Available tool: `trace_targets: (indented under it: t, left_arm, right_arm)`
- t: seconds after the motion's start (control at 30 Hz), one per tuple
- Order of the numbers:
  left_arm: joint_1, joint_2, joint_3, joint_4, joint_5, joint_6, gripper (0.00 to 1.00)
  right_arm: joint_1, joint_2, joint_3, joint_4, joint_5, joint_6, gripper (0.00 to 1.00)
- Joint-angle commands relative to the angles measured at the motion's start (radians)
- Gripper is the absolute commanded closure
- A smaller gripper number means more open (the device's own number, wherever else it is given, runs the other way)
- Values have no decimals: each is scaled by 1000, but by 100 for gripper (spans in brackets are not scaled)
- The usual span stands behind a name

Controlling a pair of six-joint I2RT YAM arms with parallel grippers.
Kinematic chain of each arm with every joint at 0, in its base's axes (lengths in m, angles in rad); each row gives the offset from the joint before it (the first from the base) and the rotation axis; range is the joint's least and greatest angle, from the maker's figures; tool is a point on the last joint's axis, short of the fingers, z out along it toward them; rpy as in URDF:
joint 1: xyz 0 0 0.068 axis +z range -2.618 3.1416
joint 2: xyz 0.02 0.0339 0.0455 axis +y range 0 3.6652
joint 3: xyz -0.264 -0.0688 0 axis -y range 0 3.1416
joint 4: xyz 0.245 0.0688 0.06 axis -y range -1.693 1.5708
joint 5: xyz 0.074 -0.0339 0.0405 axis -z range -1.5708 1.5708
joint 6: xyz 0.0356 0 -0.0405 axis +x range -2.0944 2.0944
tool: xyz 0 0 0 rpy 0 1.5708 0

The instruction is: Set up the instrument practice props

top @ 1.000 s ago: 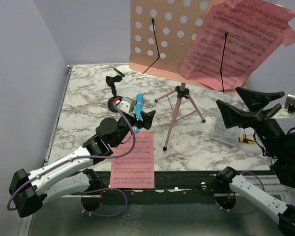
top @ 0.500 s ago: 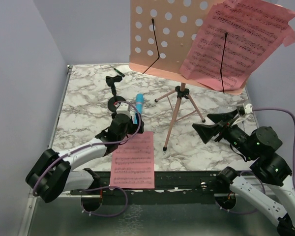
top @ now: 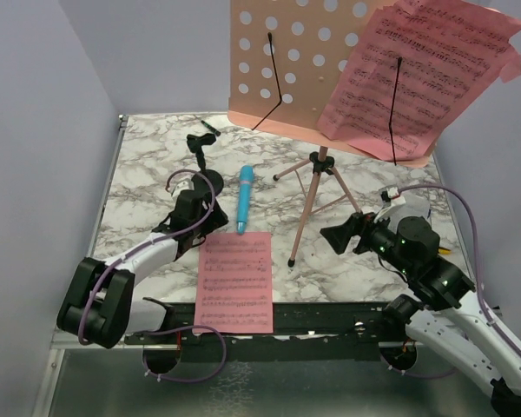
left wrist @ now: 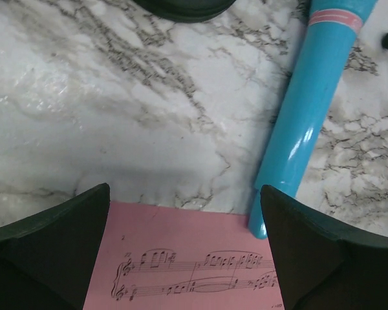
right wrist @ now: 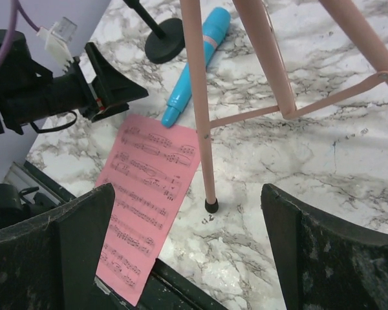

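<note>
Your left end effector (left wrist: pixel 184 197) hovers low over the marble-patterned surface (top: pixel 148 182), jaws spread wide and holding nothing, just at the top edge of a pink sheet-music page (top: pixel 236 280) lying flat near the front. That page carries printed staves of notes; any lettering on it is too small to read. A slim light-blue stick (top: pixel 244 198), ringed by a pink band near its far end, lies beside the end effector, its near tip touching the page's top edge. The salmon-pink music stand (top: pixel 317 165) is upright on its thin tripod legs at mid-surface, a second pink page (top: pixel 417 69) leaning on its hole-punched desk. Your right end effector (right wrist: pixel 187 194) also gapes empty, aimed at the near tripod leg. A small black round-based holder (top: pixel 197 143) stands to the left of the stick.
</note>
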Motion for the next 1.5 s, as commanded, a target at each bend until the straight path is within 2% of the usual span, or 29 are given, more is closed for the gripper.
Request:
trace_targets:
  t: [0.0, 0.23, 0.5, 0.8, 0.97, 1.3, 1.47]
  left_arm:
    - [16, -75, -41, -177, -98, -94, 1]
    - [55, -107, -113, -212, -174, -130, 1]
    - [57, -87, -110, -158, 5, -54, 1]
    - [55, -242, -192, -158, 132, -149, 2]
    - [54, -261, -214, -155, 193, -160, 3]
    - [30, -242, -244, 16, 368, -197, 13]
    - [16, -239, -243, 37, 384, -190, 17]
  right_arm:
    - [3, 41, -41, 87, -35, 49, 0]
    - [3, 108, -72, 135, -66, 66, 0]
    - [3, 115, -80, 152, -82, 78, 0]
    - [4, 145, -66, 181, -91, 71, 0]
    - [3, 166, -66, 194, -97, 65, 0]
    - [4, 174, -62, 211, -104, 63, 0]
    - [3, 184, -51, 209, -103, 58, 0]
